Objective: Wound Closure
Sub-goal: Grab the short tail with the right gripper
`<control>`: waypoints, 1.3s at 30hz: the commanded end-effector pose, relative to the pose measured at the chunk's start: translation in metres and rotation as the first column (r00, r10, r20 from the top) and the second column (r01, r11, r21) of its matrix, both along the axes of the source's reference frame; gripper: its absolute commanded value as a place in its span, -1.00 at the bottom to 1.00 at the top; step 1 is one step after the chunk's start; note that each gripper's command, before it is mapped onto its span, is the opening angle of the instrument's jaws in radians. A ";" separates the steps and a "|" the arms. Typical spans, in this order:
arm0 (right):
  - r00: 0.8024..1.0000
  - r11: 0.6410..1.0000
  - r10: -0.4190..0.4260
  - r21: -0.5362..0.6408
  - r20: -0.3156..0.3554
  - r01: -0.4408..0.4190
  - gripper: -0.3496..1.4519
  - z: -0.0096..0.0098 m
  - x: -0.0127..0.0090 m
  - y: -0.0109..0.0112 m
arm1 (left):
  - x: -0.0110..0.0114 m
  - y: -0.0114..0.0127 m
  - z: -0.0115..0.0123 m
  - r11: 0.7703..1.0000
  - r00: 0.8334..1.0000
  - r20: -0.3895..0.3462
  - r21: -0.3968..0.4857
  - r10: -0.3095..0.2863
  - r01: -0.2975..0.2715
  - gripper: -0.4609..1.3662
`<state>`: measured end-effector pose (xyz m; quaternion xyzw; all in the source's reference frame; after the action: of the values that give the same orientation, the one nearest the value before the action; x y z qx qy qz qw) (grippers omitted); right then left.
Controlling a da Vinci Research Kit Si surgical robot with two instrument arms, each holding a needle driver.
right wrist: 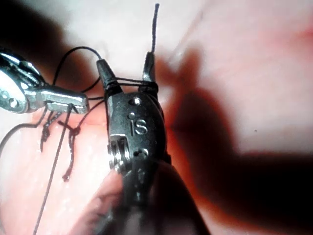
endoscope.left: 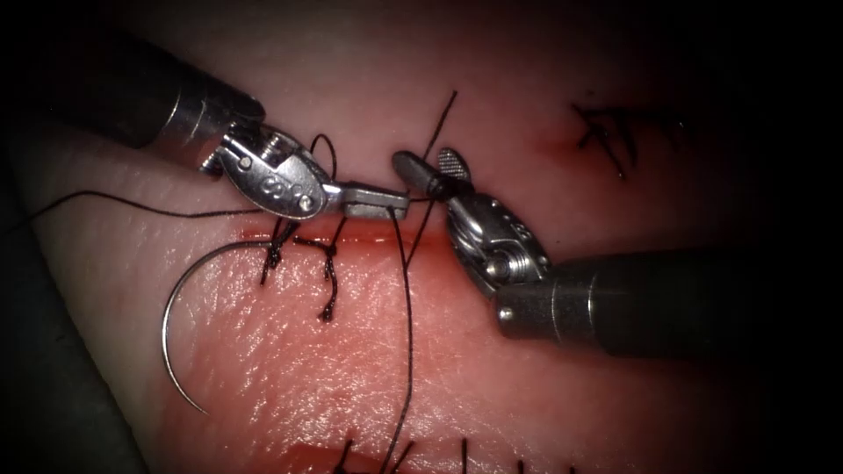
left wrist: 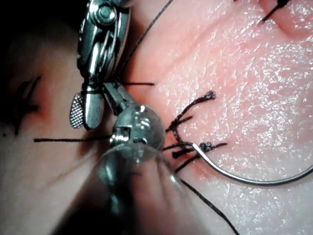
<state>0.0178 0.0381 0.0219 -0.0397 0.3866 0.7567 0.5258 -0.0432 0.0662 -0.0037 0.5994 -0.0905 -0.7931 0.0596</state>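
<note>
The needle [endoscope.left: 176,329] is seen lying free on the tissue [endoscope.left: 544,386], on the near side of the cut [endoscope.left: 351,239] at its left end, held by neither tool and not entered into the tissue; its blunt end is seen beside the tied stitches [endoscope.left: 303,263], its curve swept toward the near left. The thread [endoscope.left: 406,298] is seen clamped in the closed jaws of the left tool [endoscope.left: 386,204], just above the cut near its middle; from there one strand is run down over the near tissue, another off to the left. The right tool [endoscope.left: 430,171] is held just right of the left tool's tip, jaws apart, with thread wrapped around them near their base, as seen in the right wrist view [right wrist: 128,81]; nothing is gripped. A cut end of thread [endoscope.left: 443,118] is seen standing up on the far side. Red fluid [endoscope.left: 413,250] is noted along the cut. A finished stitch [endoscope.left: 610,132] is noted far right
</note>
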 end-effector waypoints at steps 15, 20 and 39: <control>1.000 1.000 0.002 0.022 0.015 -0.002 0.47 0.0028 -0.0012 0.0013 | -0.0007 0.0011 0.0007 1.000 1.000 0.008 0.006 0.006 -0.006 -0.88; 1.000 1.000 0.006 0.022 0.019 -0.006 0.46 0.0035 -0.0015 0.0022 | -0.0008 0.0019 0.0013 1.000 1.000 0.013 0.008 0.008 -0.008 -0.88; 0.999 0.999 -0.044 0.007 -0.002 0.044 -1.00 0.0042 -0.0007 0.0040 | -0.0011 0.0027 0.0020 1.000 1.000 0.017 -0.003 0.013 -0.013 -0.88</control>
<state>0.0174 0.0421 0.0260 -0.0280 0.3886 0.7409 0.5471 -0.0443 0.0689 -0.0017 0.6075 -0.0883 -0.7868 0.0639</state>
